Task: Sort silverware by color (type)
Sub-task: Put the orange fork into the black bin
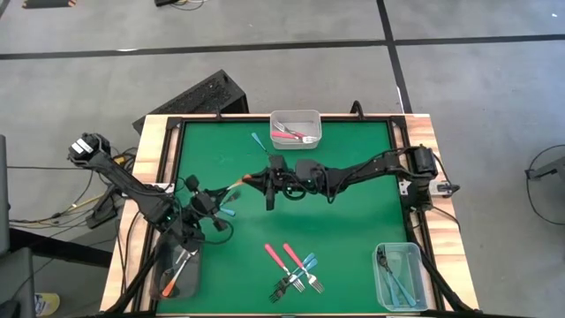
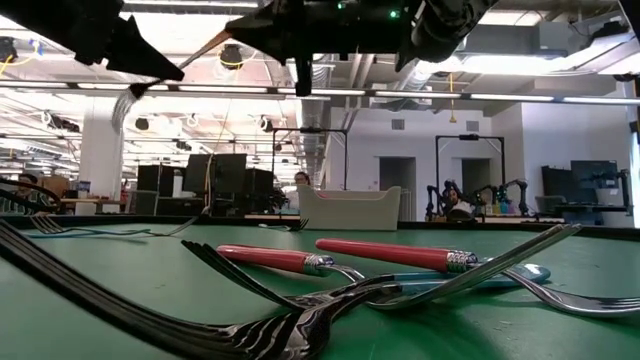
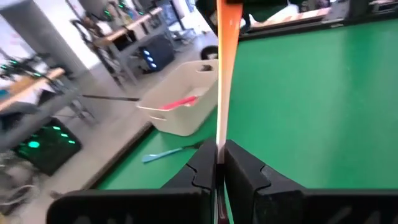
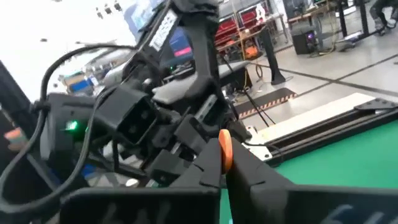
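Two end effectors pinch your orange-handled fork (image 1: pixel 237 183) above the green surface (image 1: pixel 353 221): the left end effector (image 1: pixel 214 198) clamps its neck at 8 o'clock, the right end effector (image 1: pixel 267 177) grips its slim handle tip.

Robotics lab: rows of workbenches (image 2: pixel 215 180), monitors, other robot arms (image 2: pixel 500 192) behind.

The mat (image 1: pixel 353 212) is green. On it, two pink-red forks (image 1: pixel 275 258) cross a teal one (image 1: pixel 307 263). Both grippers' black fingers (image 3: pixel 242 174) pinch an orange-handled fork (image 3: pixel 224 74). The white tub (image 1: pixel 296 128) holds pink-red forks.
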